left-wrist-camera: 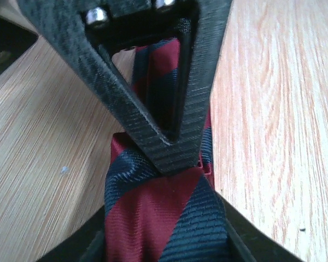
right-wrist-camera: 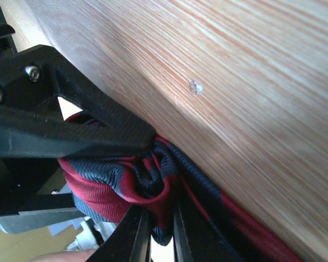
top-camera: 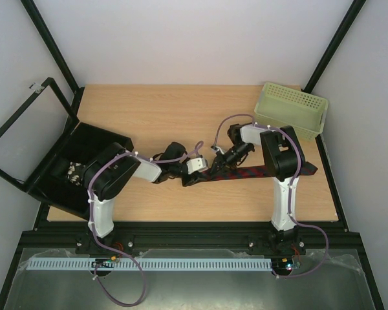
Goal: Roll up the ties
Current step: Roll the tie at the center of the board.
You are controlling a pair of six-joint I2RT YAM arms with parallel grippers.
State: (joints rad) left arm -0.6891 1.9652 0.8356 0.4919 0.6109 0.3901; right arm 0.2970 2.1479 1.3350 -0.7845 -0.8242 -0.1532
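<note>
**Wooden table, one striped tie: how to make the next turn a tight one**

Light wooden table (top-camera: pixel 155 116) carried a black box (top-camera: pixel 90 139) at its left edge and a pale green basket (top-camera: pixel 291 123) at the far right corner. Between the two arms lay the tie (top-camera: pixel 246 173), dark red with navy diagonal stripes. It was stretched flat from the middle of the table toward the right and passed under the right arm.

The right gripper (right-wrist-camera: pixel 153 177) was clamped on the rolled end (right-wrist-camera: pixel 106 191). In its wrist view the cloth curled into a small spiral, pinched between the black fingers.

The left gripper (left-wrist-camera: pixel 175 202) was near it, at the bunched left end of the same tie. Its jaws stood part-way apart with the cloth between them. The upper finger (left-wrist-camera: pixel 153 109) touched the fabric, but no firm pinch was visible.

By my judgement the rolling was only at its beginning, because most of the length lay unrolled.

To do this step well:

- **Left jaws:** they should close squarely across the tie, with both edges inside, and draw it lightly taut.
- **Right hand:** it should turn the spiral straight along the line of the tie, so that each layer lands exactly on the layer below.
- **Pressure:** it should be moderate, because too much would flatten the roll.
- **Changing grip:** only one hand should let go at a time, because this smooth cloth looked likely to spring open or slide sideways.
</note>
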